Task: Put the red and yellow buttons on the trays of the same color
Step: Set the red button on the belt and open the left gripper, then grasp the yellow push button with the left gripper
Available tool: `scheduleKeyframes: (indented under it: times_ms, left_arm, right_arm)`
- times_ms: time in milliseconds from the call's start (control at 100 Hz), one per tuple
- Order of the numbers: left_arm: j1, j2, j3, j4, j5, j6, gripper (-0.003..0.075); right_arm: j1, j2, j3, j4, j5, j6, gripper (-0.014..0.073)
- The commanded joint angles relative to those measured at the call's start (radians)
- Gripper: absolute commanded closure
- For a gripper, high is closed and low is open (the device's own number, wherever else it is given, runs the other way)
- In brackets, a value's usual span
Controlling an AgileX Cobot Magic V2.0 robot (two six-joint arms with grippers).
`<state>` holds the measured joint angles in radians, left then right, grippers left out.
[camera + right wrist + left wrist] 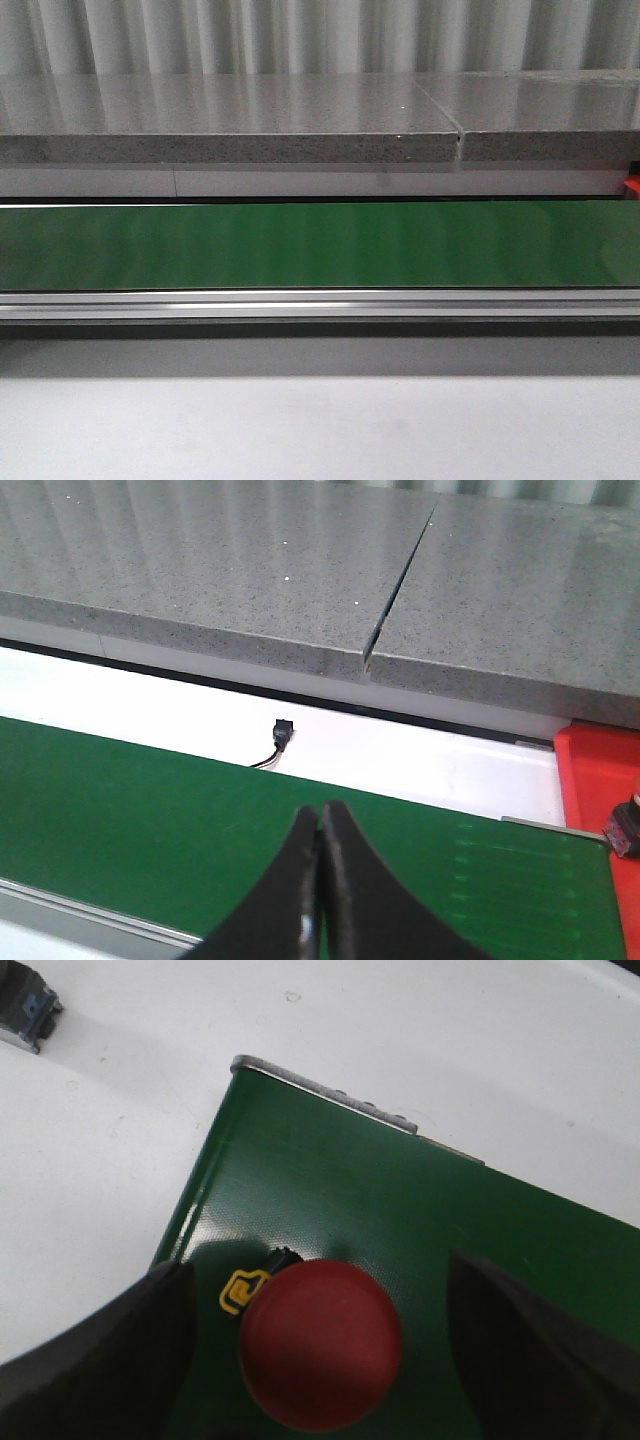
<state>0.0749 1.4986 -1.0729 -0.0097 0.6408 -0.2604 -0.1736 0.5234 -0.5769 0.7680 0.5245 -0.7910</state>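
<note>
One red button (322, 1345) sits on the green conveyor belt (400, 1200) near its metal-capped end, between the spread fingers (110, 1360) of the left gripper (320, 1360); contact not evident, though the view is tight. Right gripper (320, 880) hangs over the belt, fingertips pressed together, empty. Red tray (600, 780) lies beside the belt's end.
</note>
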Motion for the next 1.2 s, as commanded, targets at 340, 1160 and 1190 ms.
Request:
scheduleKeyframes:
  times_ms: [340,1160,1190]
  left_arm:
    - [0.006,-0.031,-0.179,0.098,-0.014,0.016,0.0195]
    - [0.227,0.186,-0.19,0.11,-0.053,0.014,0.0195]
    - [0.237,0.199,-0.192,0.11,-0.058,0.014,0.0195]
  right_arm:
    - [-0.001,0.002,-0.025,0.02,-0.045,-0.003,0.0662]
    - [-0.001,0.002,-0.025,0.02,-0.045,-0.003,0.0662]
    - [-0.001,0.002,-0.025,0.02,-0.045,-0.003,0.0662]
